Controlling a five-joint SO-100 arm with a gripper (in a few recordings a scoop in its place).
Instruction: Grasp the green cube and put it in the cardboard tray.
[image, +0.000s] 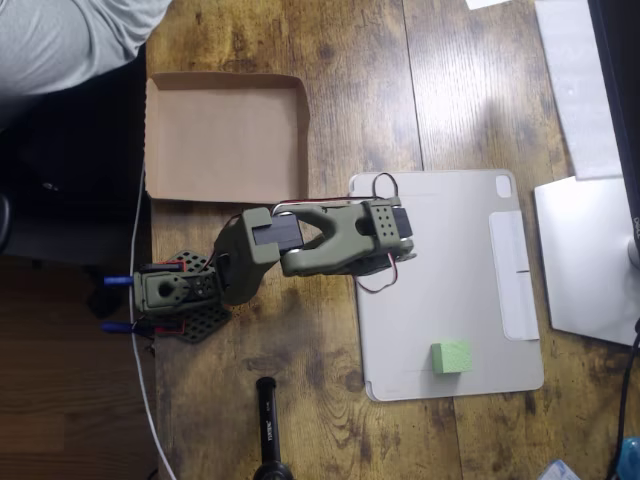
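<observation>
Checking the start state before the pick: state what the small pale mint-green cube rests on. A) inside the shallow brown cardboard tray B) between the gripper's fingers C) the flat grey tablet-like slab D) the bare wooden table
C: the small pale mint-green cube sits on the lower part of the flat grey tablet-like slab, apart from the olive-green arm and the shallow brown cardboard tray.

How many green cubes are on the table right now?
1. The green cube sits on the grey tablet, near its lower edge in the overhead view. The cardboard tray holds none.
</observation>
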